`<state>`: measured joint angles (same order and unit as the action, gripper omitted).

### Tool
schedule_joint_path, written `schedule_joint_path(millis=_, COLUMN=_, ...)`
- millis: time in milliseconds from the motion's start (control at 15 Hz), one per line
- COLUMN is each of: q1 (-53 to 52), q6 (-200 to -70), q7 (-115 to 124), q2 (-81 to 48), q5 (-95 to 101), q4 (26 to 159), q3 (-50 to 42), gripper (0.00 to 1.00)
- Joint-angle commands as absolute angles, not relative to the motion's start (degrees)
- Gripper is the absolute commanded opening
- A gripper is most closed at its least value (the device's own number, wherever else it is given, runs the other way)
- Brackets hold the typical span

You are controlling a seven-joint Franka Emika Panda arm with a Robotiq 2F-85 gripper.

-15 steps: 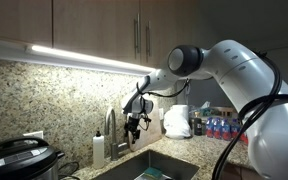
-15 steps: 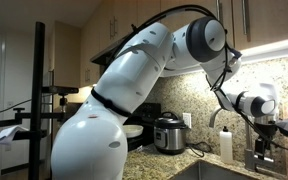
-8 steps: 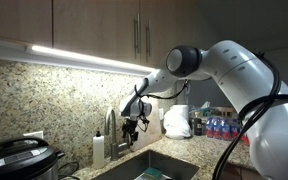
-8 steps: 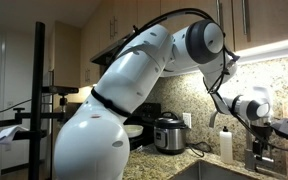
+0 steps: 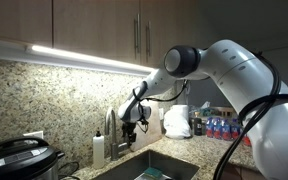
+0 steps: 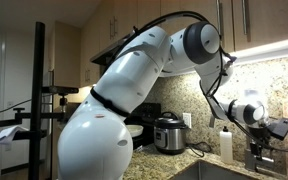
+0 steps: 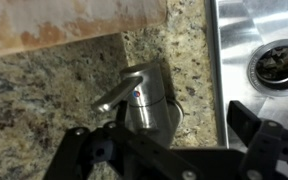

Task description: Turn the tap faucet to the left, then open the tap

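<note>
The tap faucet is a slim silver gooseneck standing behind the sink. In the wrist view I look down on its round silver base and lever handle, which has a red and blue dot. My gripper hangs close beside the tap, above the counter, and also shows in an exterior view. In the wrist view its two black fingers are spread wide, with the tap base showing between them. The fingers hold nothing. I cannot tell whether they touch the tap.
A white soap bottle stands next to the tap, also seen in an exterior view. The steel sink with its drain lies below. A rice cooker, a white bag and water bottles stand on the granite counter.
My gripper has shifted a little closer to the tap faucet over the last second. The tap itself has not moved.
</note>
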<state>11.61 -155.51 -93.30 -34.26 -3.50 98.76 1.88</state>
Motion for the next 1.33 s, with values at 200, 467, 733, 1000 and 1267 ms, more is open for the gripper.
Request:
schedule_joint_path(millis=200, q1=9.14, q6=-169.10, q7=-72.97, q2=-28.94, q5=-0.88, q4=109.94, q3=-1.58, gripper=1.00)
schedule_joint_path(millis=467, q1=7.16, q6=-170.55, q7=-65.70, q2=-27.04, q5=6.00, q4=112.34, q3=-4.62, gripper=1.00)
schedule_joint_path(millis=733, q1=8.46, q6=-169.00, q7=-65.41, q2=-25.47, q5=10.77, q4=112.98, q3=-2.72, gripper=1.00)
schedule_joint_path(millis=1000, q1=8.16, q6=-169.28, q7=-64.44, q2=-25.52, q5=12.08, q4=112.50, q3=-2.68, gripper=1.00)
schedule_joint_path(millis=1267, q1=8.67, q6=-167.88, q7=-65.25, q2=-26.82, q5=11.70, q4=110.93, q3=-1.25, gripper=1.00)
